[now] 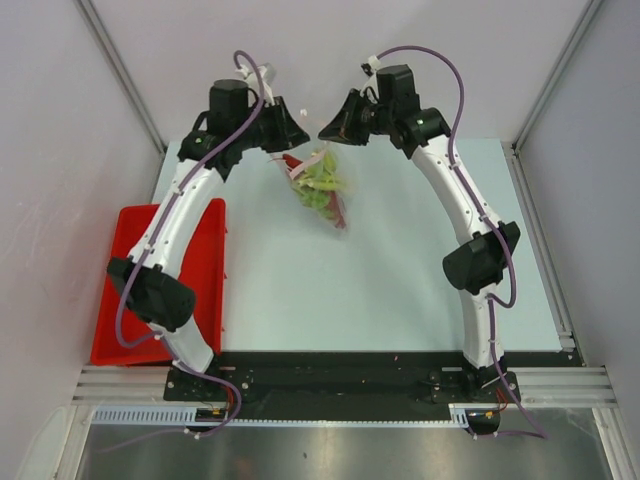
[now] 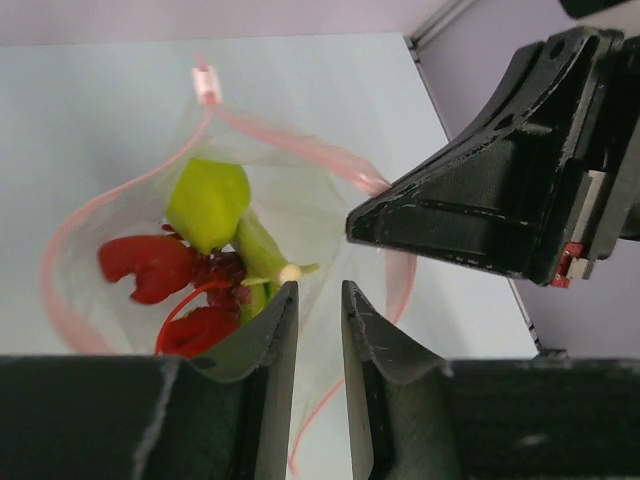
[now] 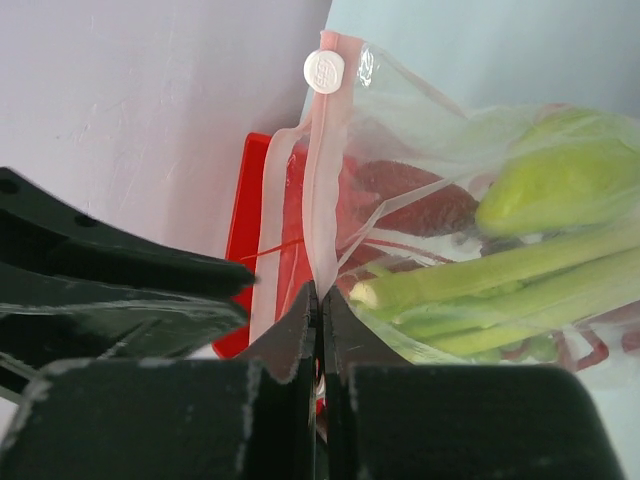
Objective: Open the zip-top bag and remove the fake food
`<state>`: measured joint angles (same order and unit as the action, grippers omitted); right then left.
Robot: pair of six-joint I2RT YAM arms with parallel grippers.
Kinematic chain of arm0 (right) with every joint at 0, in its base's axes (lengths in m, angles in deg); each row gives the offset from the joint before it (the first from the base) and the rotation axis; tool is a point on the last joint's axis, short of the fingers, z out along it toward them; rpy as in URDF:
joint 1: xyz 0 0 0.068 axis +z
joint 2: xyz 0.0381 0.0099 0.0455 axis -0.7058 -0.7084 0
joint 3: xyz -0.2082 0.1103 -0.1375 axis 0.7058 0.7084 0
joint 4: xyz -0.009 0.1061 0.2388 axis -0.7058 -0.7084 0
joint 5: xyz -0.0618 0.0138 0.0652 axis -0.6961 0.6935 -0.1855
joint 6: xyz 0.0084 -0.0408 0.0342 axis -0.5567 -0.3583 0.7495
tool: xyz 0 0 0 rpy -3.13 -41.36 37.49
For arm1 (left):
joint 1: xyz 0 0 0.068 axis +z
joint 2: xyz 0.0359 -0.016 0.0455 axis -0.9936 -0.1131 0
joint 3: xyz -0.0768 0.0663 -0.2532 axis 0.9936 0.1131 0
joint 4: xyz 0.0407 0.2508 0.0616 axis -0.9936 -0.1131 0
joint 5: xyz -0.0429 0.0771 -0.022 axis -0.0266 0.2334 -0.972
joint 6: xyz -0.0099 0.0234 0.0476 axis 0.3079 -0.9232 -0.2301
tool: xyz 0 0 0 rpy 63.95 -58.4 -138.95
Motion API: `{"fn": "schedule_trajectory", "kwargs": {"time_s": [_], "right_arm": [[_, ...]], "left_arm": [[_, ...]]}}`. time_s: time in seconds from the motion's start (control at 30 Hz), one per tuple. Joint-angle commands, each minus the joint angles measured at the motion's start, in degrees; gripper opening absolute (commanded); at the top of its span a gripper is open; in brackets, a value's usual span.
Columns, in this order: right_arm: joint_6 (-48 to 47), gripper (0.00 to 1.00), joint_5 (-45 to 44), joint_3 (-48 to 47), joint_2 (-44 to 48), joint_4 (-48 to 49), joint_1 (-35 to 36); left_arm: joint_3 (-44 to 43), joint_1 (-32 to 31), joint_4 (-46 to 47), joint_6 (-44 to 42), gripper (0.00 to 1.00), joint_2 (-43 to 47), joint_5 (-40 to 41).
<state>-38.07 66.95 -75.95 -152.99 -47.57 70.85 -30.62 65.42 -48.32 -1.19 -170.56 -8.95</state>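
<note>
Clear pink-zipped bag (image 2: 300,200), red lobster (image 2: 150,268), yellow-green pear (image 2: 208,200), red tray (image 1: 105,330)

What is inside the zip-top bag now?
The zip-top bag holds a red lobster, a yellow-green pear and a pale green stalk. Whatever lies under them is covered.

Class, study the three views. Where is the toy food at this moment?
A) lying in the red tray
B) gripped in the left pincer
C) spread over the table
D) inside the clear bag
D: the lobster, pear and green stalk show through the clear bag, whose pink strip the right pincer pinches.
</note>
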Motion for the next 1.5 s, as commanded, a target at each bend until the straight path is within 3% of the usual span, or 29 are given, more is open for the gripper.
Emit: {"fn": "schedule_trajectory", "kwargs": {"time_s": [0.0,0.23,0.37,0.5,0.63,0.8,0.93,1.1,1.27,1.37,1.47], "right_arm": [[0.97,0.0,2.52,0.46,2.24,4.73,0.32],[1.84,0.0,3.75,1.25,2.42,5.61,-0.38],[1.93,0.0,4.02,2.12,2.68,5.7,-0.47],[2.02,0.0,4.28,2.83,3.21,5.88,-0.47],[2.28,0.0,4.46,3.53,3.56,6.14,-0.9],[2.55,0.0,4.63,3.8,3.56,6.66,-1.26],[3.34,0.0,4.99,3.71,3.48,7.37,-1.43],[3.69,0.0,5.34,3.71,3.3,7.72,-1.43],[3.95,0.0,5.42,3.62,3.48,7.72,-1.43],[3.69,0.0,5.51,3.62,3.39,7.46,-1.43],[2.55,0.0,5.16,3.8,3.21,6.58,-1.43]], "left_arm": [[-4.41,-2.04,0.1,-4.37,0.29,-3.57,-1.4],[-2.66,-3.79,-4.21,-9.65,0.5,-3.84,2.12],[-0.99,-4.41,-5.18,-11.32,0.57,-3.75,4.92],[-1.25,-4.76,-5.97,-11.68,0.59,-5.42,6.86],[-0.29,-4.85,-6.15,-11.33,0.48,-6.39,7.04],[1.21,-4.85,-6.32,-10.01,0.47,-6.83,5.72],[2.88,-4.85,-6.23,-9.13,0.6,-7.09,6.25],[5.08,-4.85,-2.46,-7.46,0.62,-8.93,2.04],[5.17,-5.2,0.18,-5.35,0.57,-10.52,0.63],[4.12,-5.2,-0.96,-5.61,0.42,-11.49,0.89],[2.97,-5.2,-1.4,-5.44,0.17,-11.23,0.89]]}}
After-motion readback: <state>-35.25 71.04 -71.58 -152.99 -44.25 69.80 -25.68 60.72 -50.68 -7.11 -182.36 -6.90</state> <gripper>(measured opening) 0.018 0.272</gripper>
